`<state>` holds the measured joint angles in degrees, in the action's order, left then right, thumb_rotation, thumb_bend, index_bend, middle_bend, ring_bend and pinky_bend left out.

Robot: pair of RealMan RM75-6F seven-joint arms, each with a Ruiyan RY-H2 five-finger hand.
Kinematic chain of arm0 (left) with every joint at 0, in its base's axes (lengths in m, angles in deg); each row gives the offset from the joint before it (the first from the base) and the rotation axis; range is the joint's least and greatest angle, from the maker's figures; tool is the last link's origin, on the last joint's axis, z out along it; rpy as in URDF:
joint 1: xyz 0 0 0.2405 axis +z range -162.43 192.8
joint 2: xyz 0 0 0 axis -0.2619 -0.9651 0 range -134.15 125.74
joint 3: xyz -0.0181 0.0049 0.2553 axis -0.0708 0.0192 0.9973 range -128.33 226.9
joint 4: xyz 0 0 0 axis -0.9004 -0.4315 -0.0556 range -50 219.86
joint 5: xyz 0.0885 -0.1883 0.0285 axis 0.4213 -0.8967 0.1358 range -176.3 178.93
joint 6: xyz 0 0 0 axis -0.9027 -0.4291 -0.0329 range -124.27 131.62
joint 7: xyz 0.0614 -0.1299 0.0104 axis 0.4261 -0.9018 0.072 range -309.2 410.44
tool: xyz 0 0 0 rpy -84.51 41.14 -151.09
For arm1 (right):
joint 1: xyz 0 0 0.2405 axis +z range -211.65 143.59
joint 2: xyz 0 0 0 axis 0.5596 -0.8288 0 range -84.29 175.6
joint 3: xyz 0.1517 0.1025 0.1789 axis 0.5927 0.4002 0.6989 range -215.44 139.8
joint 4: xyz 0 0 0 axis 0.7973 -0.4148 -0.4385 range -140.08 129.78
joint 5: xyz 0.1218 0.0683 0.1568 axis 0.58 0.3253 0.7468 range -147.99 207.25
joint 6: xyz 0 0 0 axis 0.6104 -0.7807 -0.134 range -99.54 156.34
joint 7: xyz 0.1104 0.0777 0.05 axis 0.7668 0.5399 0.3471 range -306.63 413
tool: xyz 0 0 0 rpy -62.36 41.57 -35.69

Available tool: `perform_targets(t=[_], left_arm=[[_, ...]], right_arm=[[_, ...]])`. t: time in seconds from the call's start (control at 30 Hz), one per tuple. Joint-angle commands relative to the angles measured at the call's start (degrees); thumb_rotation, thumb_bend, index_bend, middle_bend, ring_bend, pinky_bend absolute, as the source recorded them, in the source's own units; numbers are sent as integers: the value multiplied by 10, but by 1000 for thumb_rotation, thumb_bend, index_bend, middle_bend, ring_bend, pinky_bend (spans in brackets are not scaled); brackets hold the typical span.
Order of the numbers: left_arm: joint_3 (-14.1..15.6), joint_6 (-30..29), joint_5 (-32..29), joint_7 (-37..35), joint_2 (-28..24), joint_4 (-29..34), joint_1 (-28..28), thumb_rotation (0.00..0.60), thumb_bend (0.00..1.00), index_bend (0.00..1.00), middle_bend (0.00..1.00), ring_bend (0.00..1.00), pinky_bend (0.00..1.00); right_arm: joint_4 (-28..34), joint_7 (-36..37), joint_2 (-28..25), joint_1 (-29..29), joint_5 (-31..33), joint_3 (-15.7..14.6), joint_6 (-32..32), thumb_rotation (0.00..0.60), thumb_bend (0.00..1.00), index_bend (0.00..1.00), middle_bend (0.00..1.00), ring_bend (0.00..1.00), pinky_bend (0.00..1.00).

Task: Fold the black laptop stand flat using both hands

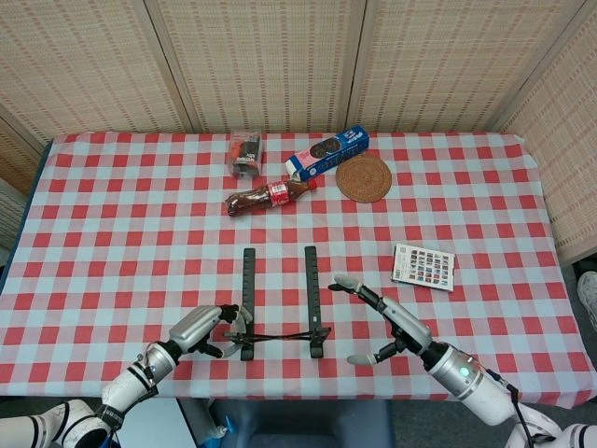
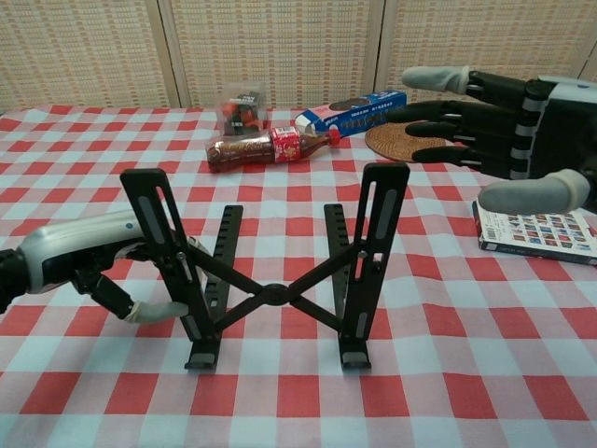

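Touching laptop stand (image 2: 270,271) left upright: left robot hand (image 2: 89,263).

Laptop stand (image 2: 275,271) between hands

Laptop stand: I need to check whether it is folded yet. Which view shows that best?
The chest view: the laptop stand is seen from the side, its two uprights raised and the crossed braces spread, so it is not flat yet. The head view looks straight down on the stand, showing two parallel bars but hardly any height.
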<state>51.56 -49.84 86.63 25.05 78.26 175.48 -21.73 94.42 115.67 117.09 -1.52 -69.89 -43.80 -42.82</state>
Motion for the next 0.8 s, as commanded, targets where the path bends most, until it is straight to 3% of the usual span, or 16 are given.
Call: perform_targets(t=[0.03, 0.37, 0.6, 0.8], left_arm=[[-1, -2, 1, -1, 0, -1, 2, 571, 362, 529, 300, 299, 328], [-2, -5, 9, -4, -12, 0, 4, 580, 362, 527, 300, 299, 328], [-2, -2, 11, -6, -17, 3, 4, 584, 363, 525, 300, 299, 328], [-4, 2, 9, -5, -19, 6, 3, 582, 362, 521, 300, 299, 328]], right_arm=[[-2, -15, 0, -1, 2, -1, 5, 600, 96, 53, 119, 4, 38], [40, -198, -21, 4, 65, -10, 99, 600, 141, 61, 119, 4, 38], [58, -308, 4, 2, 153, 14, 141, 600, 228, 254, 202, 19, 48], [70, -389, 26, 18, 221, 36, 186, 600, 228, 335, 213, 25, 50]])
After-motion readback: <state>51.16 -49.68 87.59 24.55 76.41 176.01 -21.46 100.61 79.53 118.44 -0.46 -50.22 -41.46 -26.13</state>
